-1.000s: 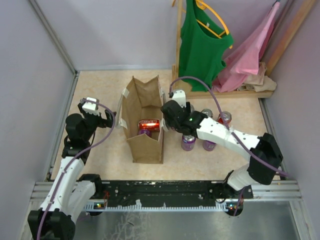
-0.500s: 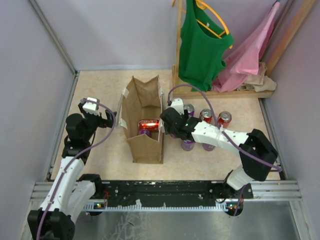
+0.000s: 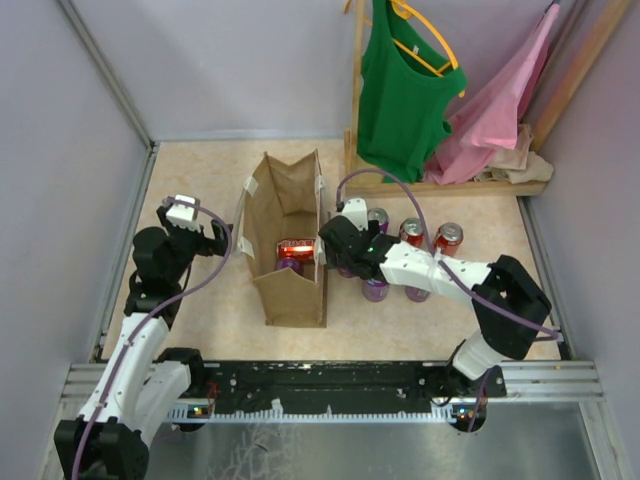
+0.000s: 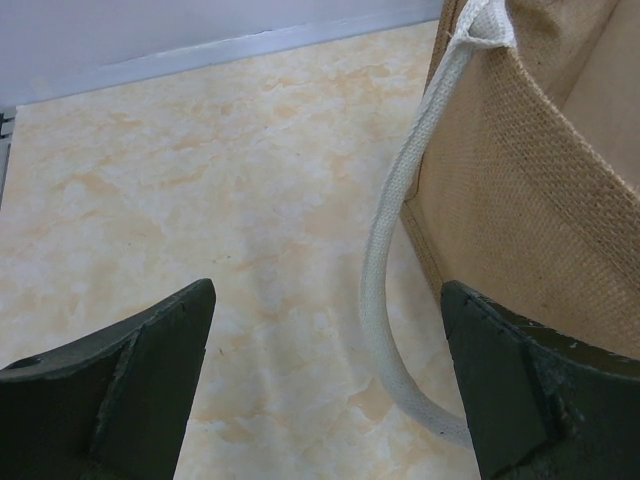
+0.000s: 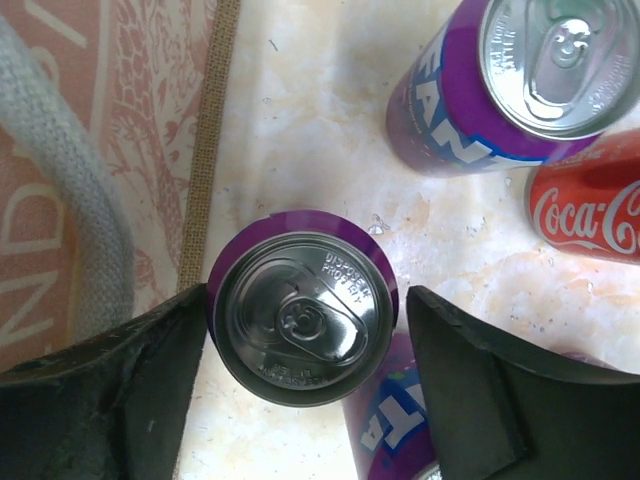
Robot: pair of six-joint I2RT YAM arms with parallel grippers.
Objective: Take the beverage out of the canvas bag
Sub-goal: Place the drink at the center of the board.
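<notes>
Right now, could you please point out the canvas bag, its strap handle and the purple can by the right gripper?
canvas bag [image 3: 291, 296]: top external view, near outer wall.
strap handle [image 4: 388, 215]: left wrist view, middle of the strap.
purple can [image 5: 303, 318]: right wrist view, lid's pull tab.

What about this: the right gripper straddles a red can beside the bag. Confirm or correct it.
Wrong colour: the right gripper straddles a purple can, not a red one, beside the bag. The right wrist view shows it.
</notes>
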